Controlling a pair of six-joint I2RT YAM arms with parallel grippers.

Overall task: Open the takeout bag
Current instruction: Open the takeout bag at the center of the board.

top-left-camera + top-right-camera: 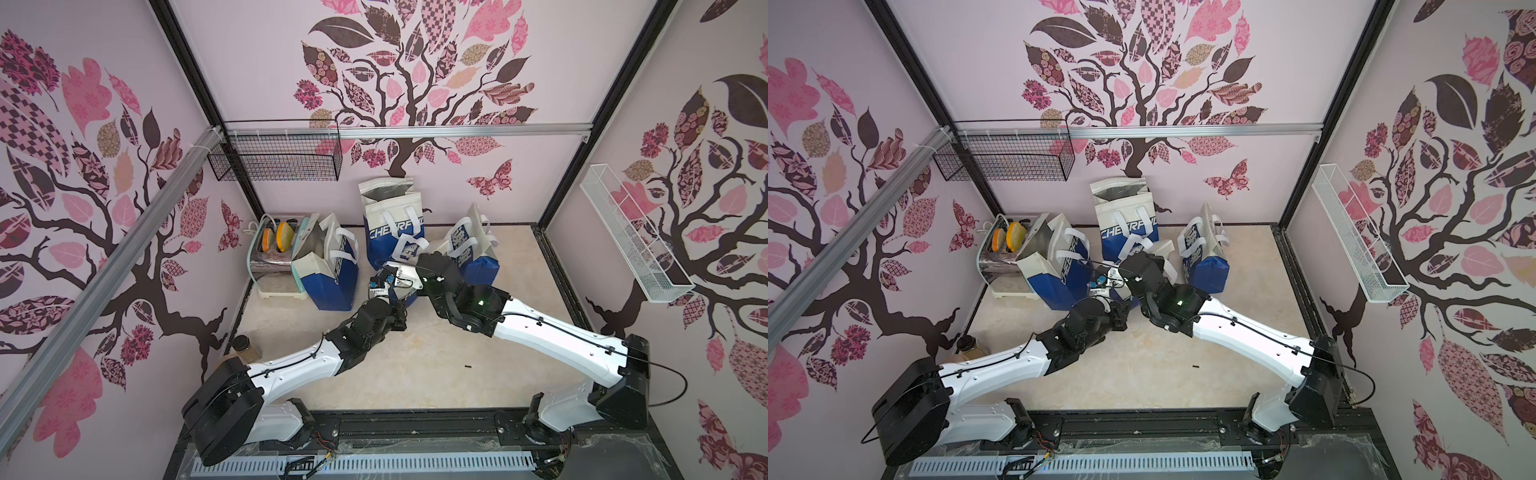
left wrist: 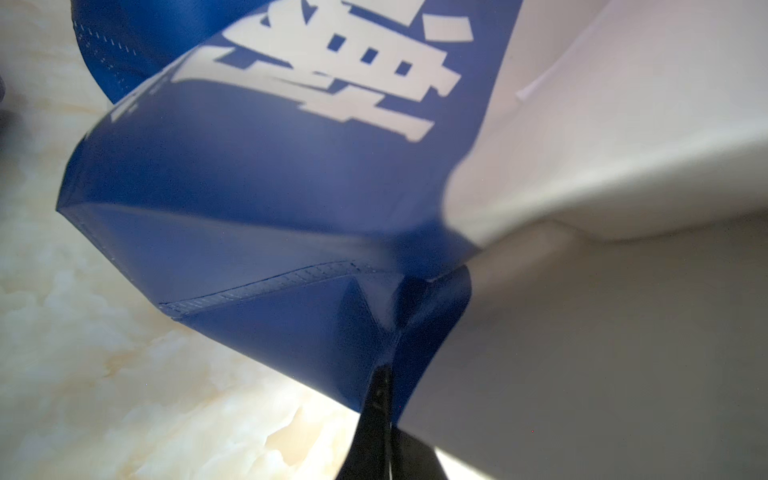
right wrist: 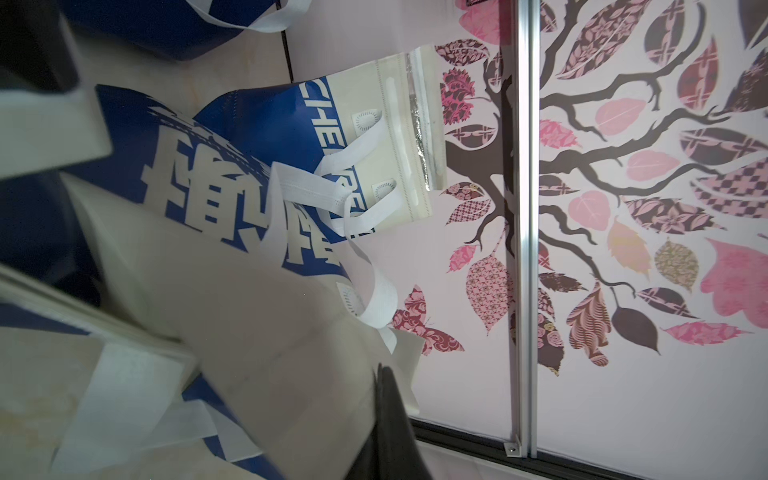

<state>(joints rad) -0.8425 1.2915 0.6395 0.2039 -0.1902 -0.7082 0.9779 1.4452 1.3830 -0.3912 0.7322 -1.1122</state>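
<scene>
This is a robot test cell dressed to look homely. A marble-print tabletop (image 1: 415, 374) is closed in on three sides by panels (image 1: 257, 62) papered with a tree, pink leaves and butterflies. The panels are framed by black posts (image 1: 188, 62) and aluminium rails (image 1: 457, 132). A left arm (image 1: 299, 365) and a right arm (image 1: 552, 332) are mounted on a black track (image 1: 415, 426) at the open front, where loose wires and a slotted cable duct (image 1: 361, 461) are seen. A black wire basket (image 1: 276, 156) and a white one (image 1: 631, 237) are hung on the walls. Household props are set out: takeout bags (image 1: 392, 232), a toaster (image 1: 270, 257) and a jar (image 1: 245, 347).
</scene>
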